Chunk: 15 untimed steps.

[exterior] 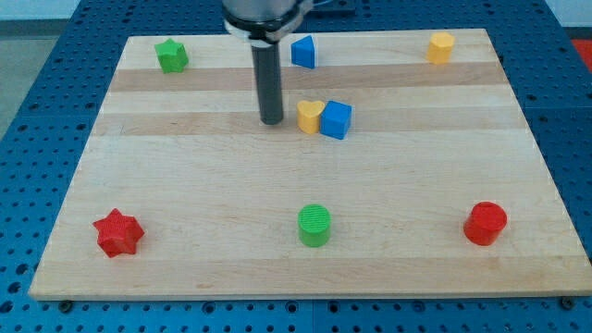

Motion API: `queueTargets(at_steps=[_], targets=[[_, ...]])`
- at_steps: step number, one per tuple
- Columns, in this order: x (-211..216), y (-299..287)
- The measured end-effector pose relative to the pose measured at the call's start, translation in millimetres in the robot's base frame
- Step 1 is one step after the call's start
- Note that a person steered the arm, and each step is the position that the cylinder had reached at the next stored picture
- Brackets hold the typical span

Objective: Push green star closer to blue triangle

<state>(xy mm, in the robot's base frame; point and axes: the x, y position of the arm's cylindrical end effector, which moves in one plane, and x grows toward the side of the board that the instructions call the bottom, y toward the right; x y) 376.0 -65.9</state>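
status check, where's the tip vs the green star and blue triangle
My tip mid-board, left of yellow heart. Green star top left, untouched. Blue triangle top centre. Nothing between them.

We have the star (171, 55) near the board's (185, 213) top left, the triangle (303, 52) right of it, well apart.
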Motion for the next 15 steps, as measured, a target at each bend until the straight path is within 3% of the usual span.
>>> queueTargets(at_steps=[3, 5, 6, 9, 11, 15], targets=[[-54, -196], [-116, -215], [-132, -201], [-123, -103], [-134, -81], [-143, 19]])
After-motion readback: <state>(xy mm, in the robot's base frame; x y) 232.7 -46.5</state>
